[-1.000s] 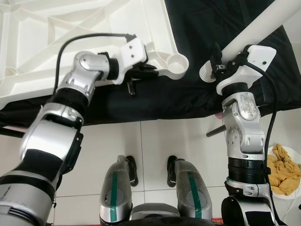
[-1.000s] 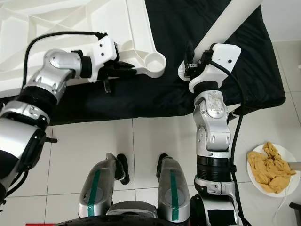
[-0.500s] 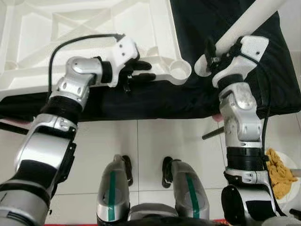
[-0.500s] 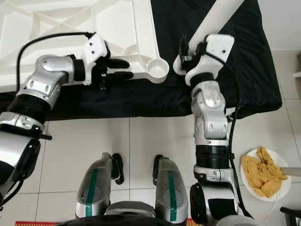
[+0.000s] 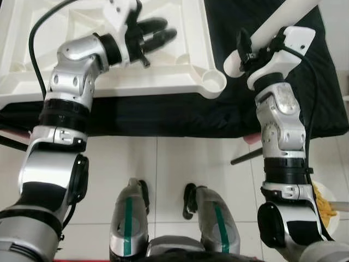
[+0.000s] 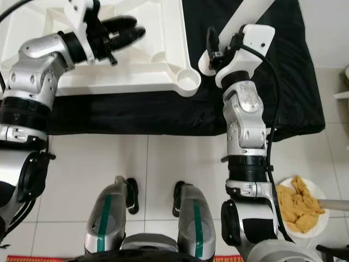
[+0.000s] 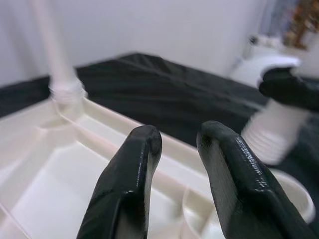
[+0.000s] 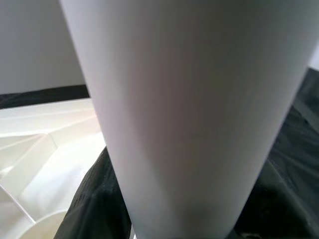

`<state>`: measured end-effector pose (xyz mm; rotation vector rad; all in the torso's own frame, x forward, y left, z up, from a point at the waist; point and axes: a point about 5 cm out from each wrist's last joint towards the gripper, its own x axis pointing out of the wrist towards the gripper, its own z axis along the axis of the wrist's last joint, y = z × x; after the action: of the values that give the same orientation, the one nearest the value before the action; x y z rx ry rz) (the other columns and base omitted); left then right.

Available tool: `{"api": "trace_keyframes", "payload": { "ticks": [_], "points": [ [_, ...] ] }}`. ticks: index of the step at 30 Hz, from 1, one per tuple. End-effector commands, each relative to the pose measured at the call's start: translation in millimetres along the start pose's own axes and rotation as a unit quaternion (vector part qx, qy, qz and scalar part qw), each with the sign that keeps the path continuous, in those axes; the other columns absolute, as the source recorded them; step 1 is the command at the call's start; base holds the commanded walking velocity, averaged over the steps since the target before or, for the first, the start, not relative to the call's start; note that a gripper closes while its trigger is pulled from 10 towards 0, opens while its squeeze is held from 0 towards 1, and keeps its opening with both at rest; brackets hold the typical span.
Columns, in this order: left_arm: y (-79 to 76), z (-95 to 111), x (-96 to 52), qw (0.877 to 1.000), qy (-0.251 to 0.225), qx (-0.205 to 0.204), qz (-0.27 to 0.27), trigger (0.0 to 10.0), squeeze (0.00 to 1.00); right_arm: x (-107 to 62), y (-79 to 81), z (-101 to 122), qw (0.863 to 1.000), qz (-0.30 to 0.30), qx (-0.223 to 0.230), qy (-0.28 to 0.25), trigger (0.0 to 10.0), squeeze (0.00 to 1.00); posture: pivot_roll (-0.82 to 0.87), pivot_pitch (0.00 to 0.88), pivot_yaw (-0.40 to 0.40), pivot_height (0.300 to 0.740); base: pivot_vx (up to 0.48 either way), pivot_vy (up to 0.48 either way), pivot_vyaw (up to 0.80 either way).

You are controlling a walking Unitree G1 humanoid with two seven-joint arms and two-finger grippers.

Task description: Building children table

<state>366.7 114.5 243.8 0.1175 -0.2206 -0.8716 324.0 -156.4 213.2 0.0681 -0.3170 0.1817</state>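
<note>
The white plastic tabletop (image 5: pixel 174 76) lies upside down on a black cloth, its round corner socket (image 5: pixel 214 83) at the near right. My left gripper (image 5: pixel 168 29) hovers over the tabletop's underside, open, with nothing between its black fingers (image 7: pixel 134 164). My right gripper (image 5: pixel 252 50) is shut on a white tubular table leg (image 5: pixel 275 27). The leg slants up to the right, and its ribbed lower end (image 7: pixel 271 134) sits just right of the socket and slightly above it. Another leg (image 7: pixel 57 64) stands in a far corner.
The black cloth (image 5: pixel 180 117) ends at a tiled floor (image 5: pixel 163 164) where my feet stand. A dark rod (image 5: pixel 245 157) pokes out near my right arm. A white plate with a yellow cloth (image 6: pixel 300 204) lies on the floor at the right.
My left gripper has let go of the tabletop's near rim and moved up over its underside. My right gripper has carried the leg's lower end closer to the corner socket.
</note>
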Motion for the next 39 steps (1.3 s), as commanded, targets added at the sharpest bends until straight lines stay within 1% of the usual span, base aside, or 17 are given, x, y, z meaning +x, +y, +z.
{"api": "trace_keyframes", "payload": {
  "ticks": [1, 2, 4, 7, 9, 10, 13, 14, 16, 17, 20, 22, 25, 33, 36, 39],
  "points": [
    [-0.5, 0.5, -0.6, 0.999, -0.005, 0.000, 0.035, 10.0, 0.00, 2.4, 4.3, 2.1, 1.000, 0.019, -0.008, -0.007, 10.0, 0.00, 0.03, 0.090, -0.041, 0.740, 0.000, 0.000, 0.00],
    [-2.6, 0.3, -0.6, 0.998, -0.011, -0.009, 0.062, 10.0, 0.00, 4.0, 6.7, 2.6, 0.999, 0.028, -0.016, -0.008, 10.0, 0.00, 0.04, 0.085, -0.046, 0.740, 0.000, 0.000, 0.00],
    [-5.1, -0.2, -1.3, 0.995, -0.022, -0.021, 0.100, 10.0, 0.00, 5.9, 9.1, 3.2, 0.999, 0.036, -0.025, -0.010, 10.0, 0.00, 0.05, 0.078, -0.056, 0.740, 0.000, 0.000, 0.00],
    [-8.1, 1.0, -3.6, 0.990, -0.033, -0.029, 0.136, 10.0, 0.00, 7.8, 12.1, 1.4, 0.999, 0.045, -0.030, -0.002, 10.0, 0.00, 0.06, 0.073, -0.062, 0.740, 0.000, 0.000, 0.00],
    [-8.1, 1.0, -3.6, 0.990, -0.033, -0.029, 0.136, 10.0, 0.00, 7.8, 12.1, 1.4, 0.999, 0.045, -0.030, -0.002, 10.0, 0.00, 0.06, 0.073, -0.062, 0.740, 0.000, 0.000, 0.00],
    [-9.6, 1.6, -4.7, 0.987, -0.035, -0.031, 0.151, 10.0, 0.00, 8.3, 13.9, 0.4, 0.998, 0.049, -0.031, 0.003, 10.0, 0.00, 0.06, 0.073, -0.062, 0.740, 0.000, 0.000, 0.00],
    [-9.6, 1.6, -4.7, 0.987, -0.035, -0.031, 0.151, 10.0, 0.00, 8.3, 13.9, 0.4, 0.998, 0.049, -0.031, 0.003, 10.0, 0.00, 0.06, 0.073, -0.062, 0.740, 0.000, 0.000, 0.00],
    [-10.9, 0.4, -7.3, 0.984, -0.034, -0.046, 0.170, 10.0, 0.00, 7.9, 17.3, -1.4, 0.998, 0.055, -0.030, 0.015, 10.0, 0.00, 0.07, 0.068, -0.066, 0.740, 0.000, 0.000, 0.00],
    [-15.0, 0.0, -11.1, 0.980, -0.032, -0.046, 0.189, 10.0, 0.00, 5.9, 21.5, -3.9, 0.997, 0.063, -0.027, 0.033, 10.0, 0.00, 0.08, 0.065, -0.064, 0.740, 0.000, 0.000, 0.00],
    [-15.0, 0.0, -11.1, 0.980, -0.032, -0.046, 0.189, 10.0, 0.00, 5.9, 21.5, -3.9, 0.997, 0.063, -0.027, 0.033, 10.0, 0.00, 0.08, 0.065, -0.064, 0.740, 0.000, 0.000, 0.00],
    [-20.7, -6.1, -16.2, 0.977, -0.013, -0.051, 0.206, 10.0, 0.00, 2.0, 24.1, -6.3, 0.996, 0.062, -0.012, 0.059, 10.0, 0.00, 0.07, 0.058, -0.058, 0.740, 0.000, 0.000, 0.00],
    [-24.8, -8.1, -17.9, 0.978, -0.004, -0.047, 0.204, 10.0, 0.00, 0.8, 21.8, -9.1, 0.995, 0.050, 0.002, 0.083, 10.0, 0.00, 0.07, 0.055, -0.057, 0.740, 0.000, 0.000, 0.00],
    [-25.8, -8.5, -19.5, 0.977, -0.001, -0.041, 0.210, 10.0, 0.00, 0.8, 19.5, -10.8, 0.994, 0.037, 0.013, 0.099, 10.0, 0.00, 0.08, 0.049, -0.057, 0.740, 0.000, 0.000, 0.00],
    [-26.2, -3.8, -21.8, 0.976, -0.002, -0.038, 0.216, 10.0, 0.00, 1.7, 22.8, -11.5, 0.992, 0.054, 0.016, 0.115, 10.0, 0.00, 0.08, 0.030, -0.062, 0.740, 0.000, 0.000, 0.00],
    [-30.1, -4.2, -22.3, 0.975, 0.000, -0.043, 0.216, 10.0, 0.00, -1.7, 22.4, -22.1, 0.989, 0.057, 0.010, 0.137, 10.0, 0.00, 0.08, 0.026, -0.067, 0.740, 0.000, 0.000, 0.00],
    [-31.3, -3.9, -22.6, 0.976, 0.000, -0.041, 0.216, 10.0, 0.00, -2.6, 22.3, -24.1, 0.988, 0.056, 0.010, 0.141, 10.0, 0.00, 0.08, 0.026, -0.067, 0.740, 0.000, 0.000, 0.00]
  ]
}}
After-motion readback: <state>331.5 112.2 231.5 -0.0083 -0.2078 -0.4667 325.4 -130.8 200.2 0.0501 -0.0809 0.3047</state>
